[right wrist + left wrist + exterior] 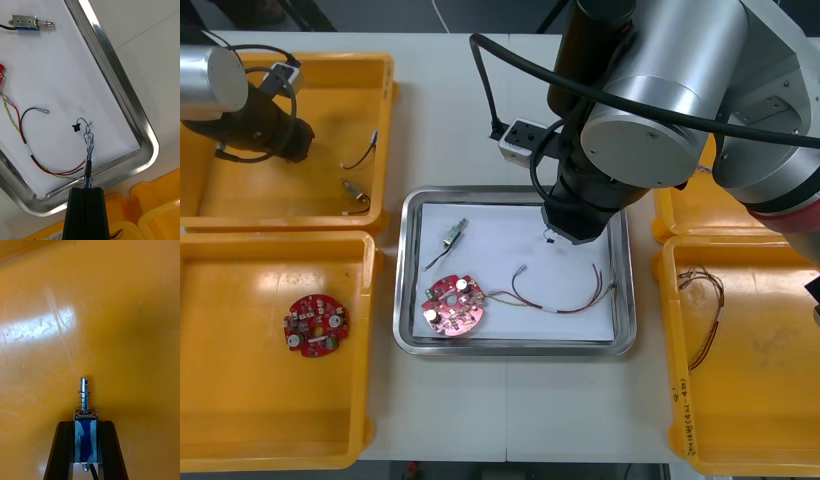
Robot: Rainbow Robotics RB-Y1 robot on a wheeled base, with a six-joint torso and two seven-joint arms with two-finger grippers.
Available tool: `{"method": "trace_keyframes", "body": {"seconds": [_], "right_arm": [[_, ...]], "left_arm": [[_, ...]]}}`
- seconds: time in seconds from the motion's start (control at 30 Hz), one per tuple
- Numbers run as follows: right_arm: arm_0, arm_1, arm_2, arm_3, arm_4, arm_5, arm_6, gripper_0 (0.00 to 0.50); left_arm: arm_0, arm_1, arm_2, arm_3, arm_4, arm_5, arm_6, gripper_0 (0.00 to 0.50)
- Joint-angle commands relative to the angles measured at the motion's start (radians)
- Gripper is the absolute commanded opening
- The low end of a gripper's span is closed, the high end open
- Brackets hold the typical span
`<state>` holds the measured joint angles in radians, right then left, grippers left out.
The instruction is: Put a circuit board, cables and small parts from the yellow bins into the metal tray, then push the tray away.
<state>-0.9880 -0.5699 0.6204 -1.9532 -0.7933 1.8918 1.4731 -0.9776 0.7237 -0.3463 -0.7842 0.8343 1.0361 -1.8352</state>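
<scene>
Seen from above, the right arm point(630, 110) reaches over the metal tray point(520, 347), where a red circuit board point(453, 305), a red and yellow cable point(565, 300) and a small metal part point(455, 233) lie on the white lining. The left arm point(255, 128) bends over the far left yellow bin point(280, 195). From the right wrist, the right gripper point(88, 202) has its jaws closed on one end of a twisted blue and white cable point(89, 144). The cable's free end reaches out over the lining near a corner of the tray, and whether it touches cannot be told. Light and limp, the cable will likely drop in its own curl, so a pinch close to the end looks a sound hold. From the left wrist, the left gripper point(85, 450) grips a metal part with a spring point(85, 427), jaws apart by its width, over the bin's bare floor. The spring and pin stand out past the fingertips. The part looks stiff, compact and probably slick, and seems best clamped across its flat sides, as it is here.
</scene>
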Motion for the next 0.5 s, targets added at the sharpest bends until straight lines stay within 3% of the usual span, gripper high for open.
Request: {"method": "trace_keyframes", "body": {"seconds": [0.03,0.3,0.5], "right_arm": [[-0.043,0.025,0.012,0.022,0.003,-0.060,0.127,0.000],[-0.041,0.025,0.061,0.046,0.003,-0.129,0.251,0.000],[-0.038,0.025,0.087,0.080,-0.023,-0.201,0.309,0.000]], "left_arm": [[-0.039,0.063,0.036,-0.033,0.009,0.070,-0.072,0.000],[-0.038,0.095,0.075,-0.092,-0.014,0.170,0.013,0.000],[0.013,0.114,0.107,-0.213,-0.034,0.233,0.126,0.000]]}}
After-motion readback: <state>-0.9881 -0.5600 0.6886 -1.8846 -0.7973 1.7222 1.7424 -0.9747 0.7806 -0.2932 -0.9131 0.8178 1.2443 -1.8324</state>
